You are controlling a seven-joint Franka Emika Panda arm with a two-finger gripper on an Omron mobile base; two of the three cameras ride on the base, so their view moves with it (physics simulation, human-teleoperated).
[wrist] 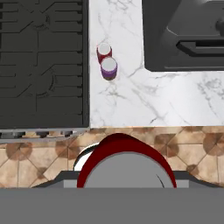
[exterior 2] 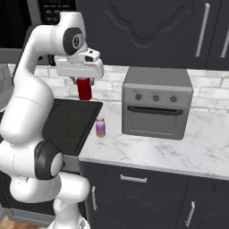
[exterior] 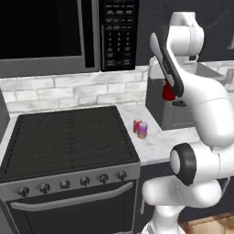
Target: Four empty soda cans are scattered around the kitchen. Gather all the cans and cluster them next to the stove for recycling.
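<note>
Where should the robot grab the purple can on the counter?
Probably around its round middle, coming straight down from above. The purple-pink can stands upright on the marble counter, and a red can stands tight against it on the backsplash side, so the pincer fingers would fit best on the two free sides, facing the stove and the toaster oven.

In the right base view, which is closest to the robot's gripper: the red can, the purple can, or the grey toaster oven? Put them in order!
1. The red can: held in the gripper, above the stove's edge.
2. The purple can: on the counter, below and slightly right of the gripper.
3. The toaster oven: on the counter, farther right.
</note>
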